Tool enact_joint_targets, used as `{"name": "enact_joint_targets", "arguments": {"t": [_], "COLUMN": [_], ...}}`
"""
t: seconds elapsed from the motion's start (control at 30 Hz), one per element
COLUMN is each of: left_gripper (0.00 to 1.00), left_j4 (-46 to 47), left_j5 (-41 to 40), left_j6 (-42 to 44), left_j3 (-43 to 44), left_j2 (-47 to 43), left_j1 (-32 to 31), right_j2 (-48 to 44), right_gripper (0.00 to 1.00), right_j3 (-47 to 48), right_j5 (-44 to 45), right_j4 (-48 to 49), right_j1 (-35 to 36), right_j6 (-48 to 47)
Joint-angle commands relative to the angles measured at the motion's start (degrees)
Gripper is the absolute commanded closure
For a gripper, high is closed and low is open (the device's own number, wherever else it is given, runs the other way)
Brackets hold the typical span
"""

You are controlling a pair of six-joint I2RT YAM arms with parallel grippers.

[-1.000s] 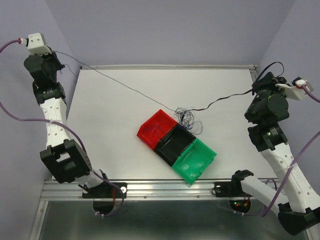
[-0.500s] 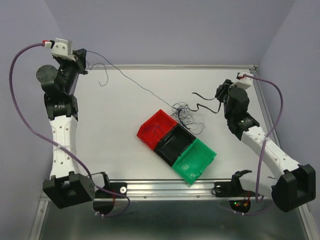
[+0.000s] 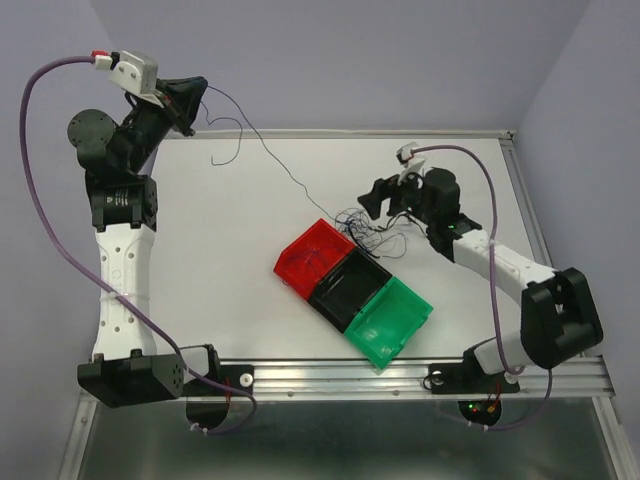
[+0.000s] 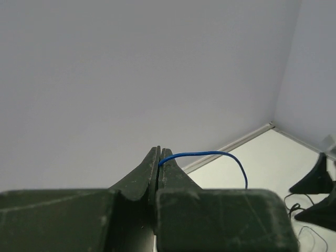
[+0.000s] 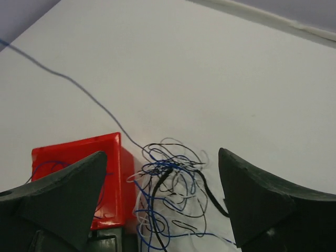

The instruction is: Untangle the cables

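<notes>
The cables (image 3: 365, 228) lie in a tangled knot of thin black, white and blue wires on the table, right beside the red bin (image 3: 312, 257). One thin blue cable (image 3: 285, 172) runs slack from the knot up to my left gripper (image 3: 192, 100), which is raised at the far left corner and shut on it partway along, with a loose tail hanging down. My right gripper (image 3: 373, 205) hovers just above the knot, open, with nothing between its fingers. In the right wrist view the knot (image 5: 173, 194) sits between the spread fingers (image 5: 63, 194), and a thicker black strand (image 5: 210, 197) curls through it.
Red, black (image 3: 350, 290) and green (image 3: 390, 318) bins stand joined in a diagonal row at mid table. The red bin (image 5: 68, 157) has a bit of blue wire inside. The back rail (image 3: 350, 133) and purple walls close in the table.
My right gripper let go of the thick black cable, opened and swung left and down over the knot. The left gripper moved inward, still shut, and its blue cable went slack.
</notes>
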Motion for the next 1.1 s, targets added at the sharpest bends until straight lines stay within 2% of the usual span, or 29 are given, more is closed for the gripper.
{"name": "enact_joint_targets", "arguments": {"t": [0.0,0.07,0.3,0.37,0.5,0.57,0.6,0.63,0.67,0.7,0.9,1.0,1.07], "left_gripper": [1.0,1.0,1.0,1.0,1.0,1.0,1.0,1.0,1.0,1.0,1.0,1.0,1.0], "left_j4": [-0.54,-0.99,-1.34,-1.6,-2.57,-2.66,-2.66,-2.66,-2.66,-2.4,-0.2,1.03,1.91], "left_j5": [3.12,2.95,2.07,2.07,1.8,1.45,1.19,0.58,0.23,-0.13,3.38,3.39,2.42], "left_j6": [-3.07,-4.03,-4.74,-4.66,-4.57,-4.39,-4.31,-4.22,-4.13,-4.04,-5.01,-3.7,-2.28], "left_j3": [6.08,8.01,11.27,11.97,13.9,14.17,14.26,14.26,14.17,13.65,9.18,5.3,3.11], "left_j2": [0.99,2.22,3.89,4.16,4.42,4.16,4.16,4.07,4.07,4.24,9.69,12.76,14.87], "left_j1": [-1.95,-1.95,-2.04,-2.04,-2.04,-2.13,-2.04,-2.04,-2.04,-2.13,-2.83,-6.43,-11.16], "right_j2": [5.78,8.94,20.99,24.49,28.38,29.52,29.61,29.7,29.35,27.7,17.94,16.08,15.73], "right_gripper": [0.09,0.09,0.1,0.11,0.17,0.34,0.46,0.8,0.96,1.0,0.99,0.99,0.99], "right_j3": [6.99,11.9,20.45,23.78,26.69,27.22,27.31,27.31,27.05,25.82,25.54,27.83,30.9], "right_j5": [-15.92,-15.73,-15.56,-13.19,-10.82,-9.93,-9.93,-9.93,-9.93,-9.93,-8.97,-7.22,-5.46], "right_j4": [7.41,4.52,3.36,2.14,2.13,2.39,2.39,2.39,3.44,4.32,7.4,7.4,7.32], "right_j1": [5.83,8.21,11.29,12.07,12.43,12.43,12.52,12.43,12.52,12.52,12.52,12.52,12.52], "right_j6": [-12.11,-14.31,-17.31,-17.83,-18.36,-18.28,-18.1,-17.84,-17.23,-16.09,-8.98,-5.37,-4.57]}}
